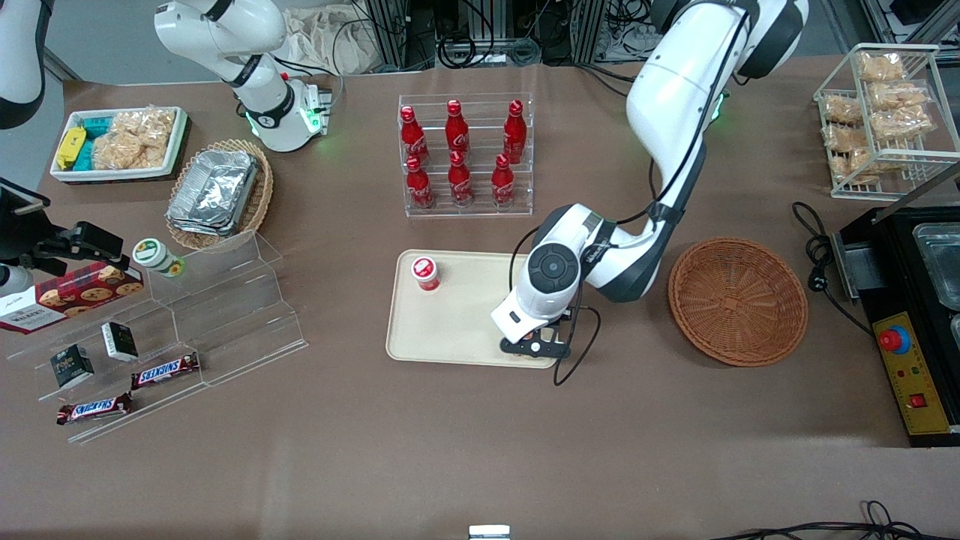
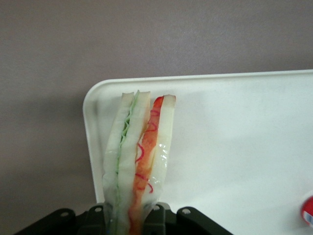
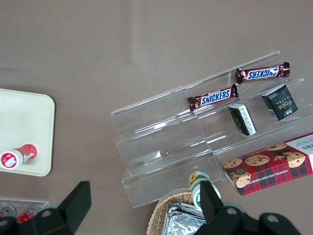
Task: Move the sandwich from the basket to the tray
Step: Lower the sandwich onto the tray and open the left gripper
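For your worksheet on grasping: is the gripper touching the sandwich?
Touching. The left wrist view shows the gripper closed on the sandwich, over the tray corner.

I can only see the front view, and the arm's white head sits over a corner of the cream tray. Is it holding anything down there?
Observer: Yes. The wrist view shows the gripper shut on the sandwich.
Operator: Is it over the tray?
Observer: Yes, over a corner of the tray, filling edge showing.
Operator: Anything left in the round basket?
Observer: No, the basket holds nothing. Besides the sandwich, the tray has only a small red-capped bottle.
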Robot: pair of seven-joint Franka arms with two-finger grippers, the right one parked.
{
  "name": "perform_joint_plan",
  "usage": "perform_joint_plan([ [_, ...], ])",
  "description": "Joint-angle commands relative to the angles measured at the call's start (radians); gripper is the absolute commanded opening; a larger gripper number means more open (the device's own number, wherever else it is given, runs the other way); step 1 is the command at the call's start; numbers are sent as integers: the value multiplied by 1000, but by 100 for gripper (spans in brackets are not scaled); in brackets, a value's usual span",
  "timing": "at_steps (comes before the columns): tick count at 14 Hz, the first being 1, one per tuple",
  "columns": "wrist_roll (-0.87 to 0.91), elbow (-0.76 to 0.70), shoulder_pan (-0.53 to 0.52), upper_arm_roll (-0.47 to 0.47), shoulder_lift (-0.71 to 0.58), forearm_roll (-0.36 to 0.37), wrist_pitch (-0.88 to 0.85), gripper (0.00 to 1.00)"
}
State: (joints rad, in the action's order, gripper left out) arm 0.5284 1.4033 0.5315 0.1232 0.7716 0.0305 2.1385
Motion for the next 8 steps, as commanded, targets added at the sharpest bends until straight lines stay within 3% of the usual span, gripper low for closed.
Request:
perform_joint_plan([
  [1, 76, -38, 8, -10, 17, 0, -11, 0],
  [3, 90, -38, 10, -10, 28, -3, -11, 5],
  [4, 91, -38, 8, -10, 31, -4, -12, 39],
  [5, 76, -35, 8, -10, 32, 2, -12, 99],
  [8, 87, -30, 13, -10, 17, 2, -23, 100],
])
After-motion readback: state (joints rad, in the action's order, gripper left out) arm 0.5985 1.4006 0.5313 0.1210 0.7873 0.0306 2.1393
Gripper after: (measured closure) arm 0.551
